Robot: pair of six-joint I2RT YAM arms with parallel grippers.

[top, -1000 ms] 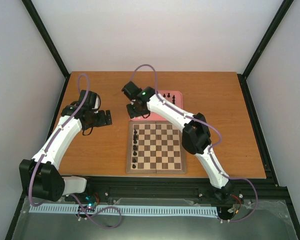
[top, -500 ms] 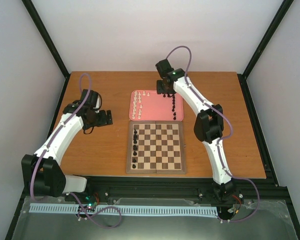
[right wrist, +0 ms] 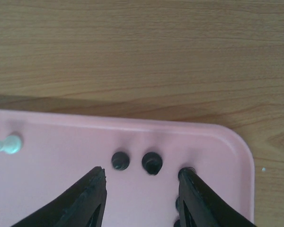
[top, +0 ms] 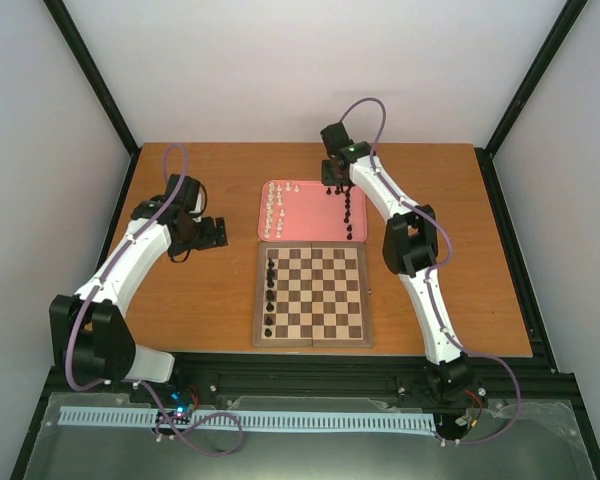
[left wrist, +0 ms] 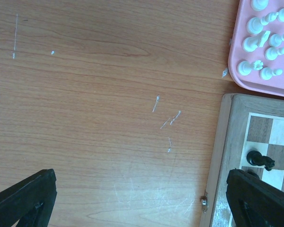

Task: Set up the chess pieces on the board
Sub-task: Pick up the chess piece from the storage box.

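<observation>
The chessboard (top: 325, 297) lies at the table's front middle, with several black pieces (top: 270, 293) down its left column. Behind it a pink tray (top: 315, 215) holds white pieces (top: 275, 205) at its left and black pieces (top: 347, 212) at its right. My right gripper (top: 332, 185) is open over the tray's far right corner. In the right wrist view it (right wrist: 142, 177) stands just above two black pieces (right wrist: 151, 162); a third one sits by the right finger (right wrist: 194, 194). My left gripper (top: 212, 233) is open and empty over bare table left of the board; its view shows the board's corner (left wrist: 236, 142) with one black piece (left wrist: 259, 159).
White pieces (left wrist: 261, 42) show on the pink tray (left wrist: 236, 78) in the left wrist view. Dark frame rails run along both table sides and the front edge (top: 360, 365). The table (top: 440, 220) reaches right of the board and tray.
My right arm swung from the tray's left near corner to its far right corner and came down over the black pieces. My left arm shifted slightly.
</observation>
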